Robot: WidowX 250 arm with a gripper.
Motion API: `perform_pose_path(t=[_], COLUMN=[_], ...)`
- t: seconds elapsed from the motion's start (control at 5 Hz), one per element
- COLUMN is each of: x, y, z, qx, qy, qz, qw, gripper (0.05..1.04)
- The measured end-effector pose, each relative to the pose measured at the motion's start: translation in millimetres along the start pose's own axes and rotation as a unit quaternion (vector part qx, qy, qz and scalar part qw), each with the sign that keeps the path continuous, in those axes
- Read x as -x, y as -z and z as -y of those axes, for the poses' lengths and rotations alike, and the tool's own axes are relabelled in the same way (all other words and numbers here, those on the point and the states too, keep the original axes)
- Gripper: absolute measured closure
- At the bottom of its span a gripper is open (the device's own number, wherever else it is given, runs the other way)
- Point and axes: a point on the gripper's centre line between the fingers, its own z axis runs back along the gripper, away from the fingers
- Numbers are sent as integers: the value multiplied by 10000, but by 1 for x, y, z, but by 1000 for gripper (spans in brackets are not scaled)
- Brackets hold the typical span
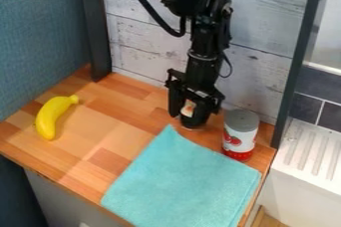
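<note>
Far left there's 1 yellow banana (53, 117) on the wood counter (100, 127), stem end toward the back. Middle has 1 teal cloth (183, 181) laid flat, a corner pointing back. Just behind that corner, 1 black gripper (194, 113) hangs down around 1 small item (189, 107) w/ a white/orange label, prob a jar or btl. Can't tell if it's clamped on or just around it tbh. Then 1 upright can (240, 135), gray top, near the cloth's R edge.
</note>
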Motion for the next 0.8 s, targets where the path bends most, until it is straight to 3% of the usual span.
perform_pose_path(t=[0.2, 0.4, 0.6, 0.8], x=[1, 5, 26, 59], y=[-9, -34, -59, -80], z=[-2, -9, -13, -29], qx=[-69, -247, -424, -488], qy=[-114, -282, -317, -477], qz=[186, 457, 768, 821], qw=[9997, 9982, 9956, 9943], gripper=[72, 77, 80, 81])
